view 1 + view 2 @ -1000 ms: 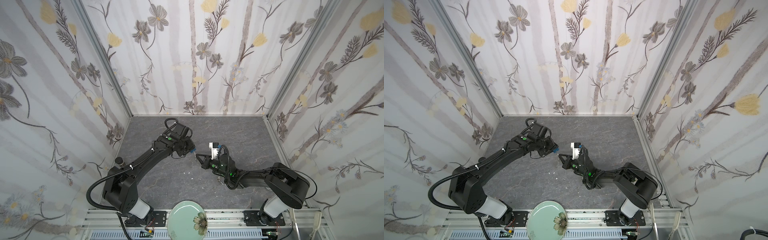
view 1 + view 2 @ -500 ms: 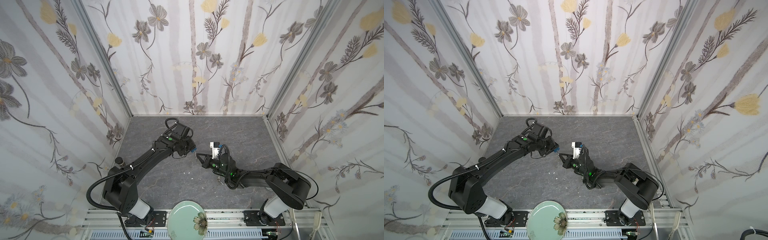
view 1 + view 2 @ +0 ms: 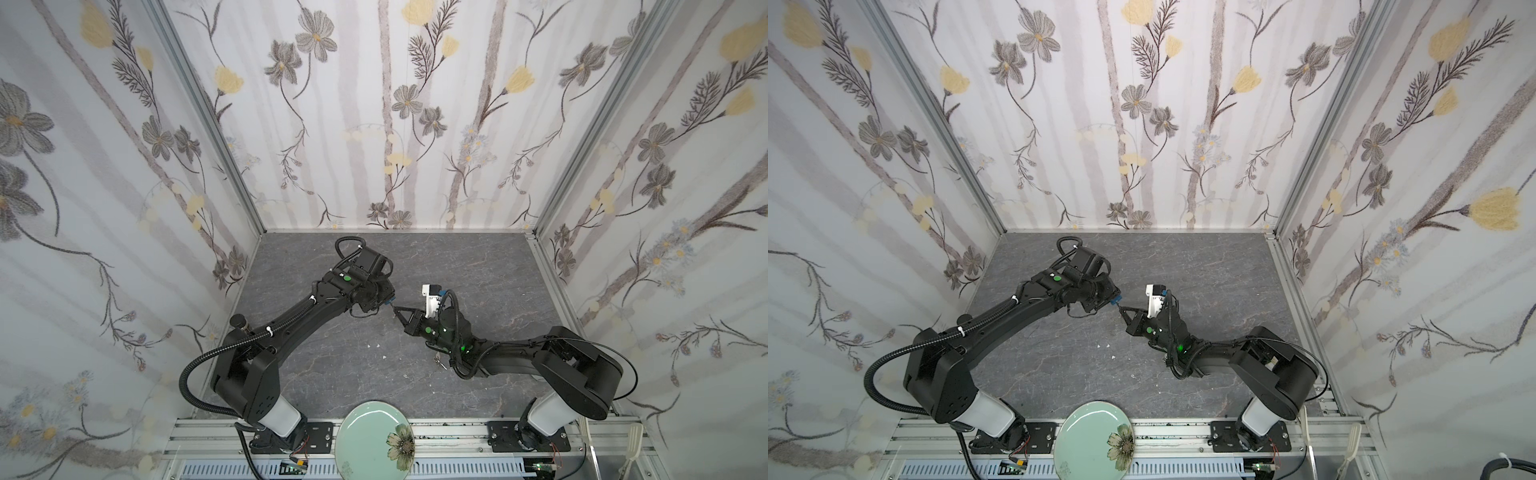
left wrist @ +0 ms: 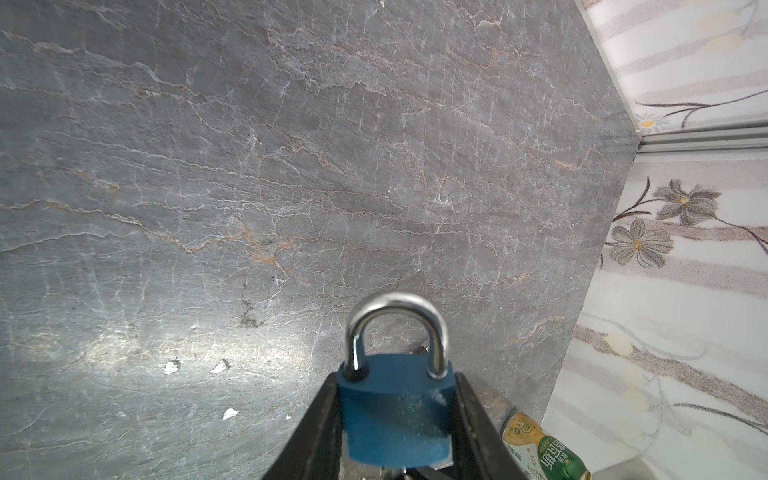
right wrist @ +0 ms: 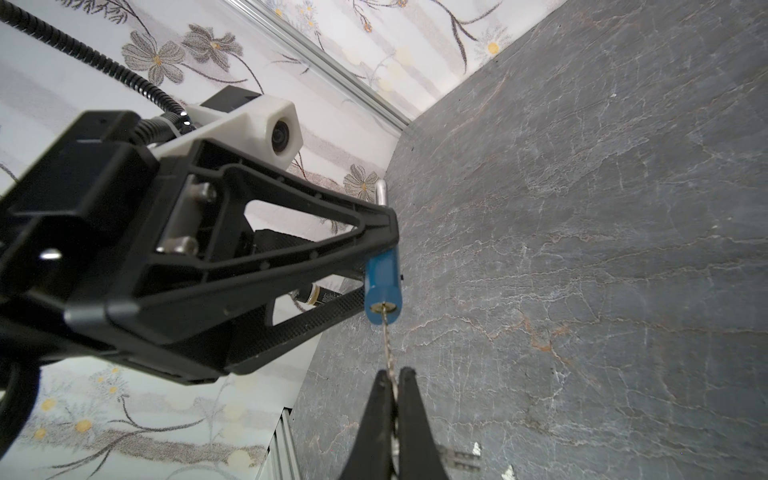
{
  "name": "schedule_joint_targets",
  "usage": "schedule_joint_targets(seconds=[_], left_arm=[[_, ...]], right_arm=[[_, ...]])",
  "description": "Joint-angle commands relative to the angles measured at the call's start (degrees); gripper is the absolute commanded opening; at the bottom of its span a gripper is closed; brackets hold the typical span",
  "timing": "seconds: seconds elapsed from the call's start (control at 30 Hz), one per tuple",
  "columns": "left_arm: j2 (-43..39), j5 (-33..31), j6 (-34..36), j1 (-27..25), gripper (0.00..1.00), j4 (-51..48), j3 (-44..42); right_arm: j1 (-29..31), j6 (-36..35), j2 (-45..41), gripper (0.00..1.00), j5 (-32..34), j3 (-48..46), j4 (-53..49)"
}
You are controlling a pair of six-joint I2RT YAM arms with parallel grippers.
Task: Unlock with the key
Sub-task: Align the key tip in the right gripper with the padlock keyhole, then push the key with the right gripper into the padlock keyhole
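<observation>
Grips the blue padlock point(image 4: 395, 415) by its two flanks in the left gripper point(image 4: 395, 384), fingers partway closed to the width of the body; holds it off the grey stone table point(image 4: 249, 166), near the middle, silver shackle point(image 4: 397, 324) pointing away from the wrist with both legs down in the body; pinches the key point(image 5: 388, 340) in the right gripper point(image 5: 394, 374), fingers shut thin on it; lines the blade up with the brass keyhole point(image 5: 384, 308) in the padlock's bottom face, tip at or just inside the slot, cannot tell how deep; shows, in both top views, the two grippers nose to nose, left reaching in from one side and right from the other; elsewhere, a few white flecks point(image 4: 218, 365) on the table, a green-labelled bottle point(image 4: 544, 449) near the wall, and a pale green plate point(image 3: 365, 428) with a flower at the front rail.
</observation>
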Motion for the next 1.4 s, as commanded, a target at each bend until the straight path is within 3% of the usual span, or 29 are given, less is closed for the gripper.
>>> schedule_joint_targets(seconds=[0.0,0.5,0.93,1.37], left_arm=[[0.4,1.4,-0.5,-0.4,0.19,-1.1,0.4],[0.5,1.2,-0.1,-0.7,0.17,-1.1,-0.2],[1.3,-3.7,3.7,-0.7,0.16,-5.2,3.4],[2.5,-2.7,3.5,-0.9,0.15,-5.0,4.0]], right_arm=[[0.0,1.6,-0.5,0.00,2.5,-0.3,6.0],[-0.6,4.9,0.5,0.00,1.2,-1.9,11.3],[-0.5,5.2,1.1,0.00,0.8,-2.4,10.6],[-0.5,5.6,1.5,0.00,1.2,-2.0,10.6]])
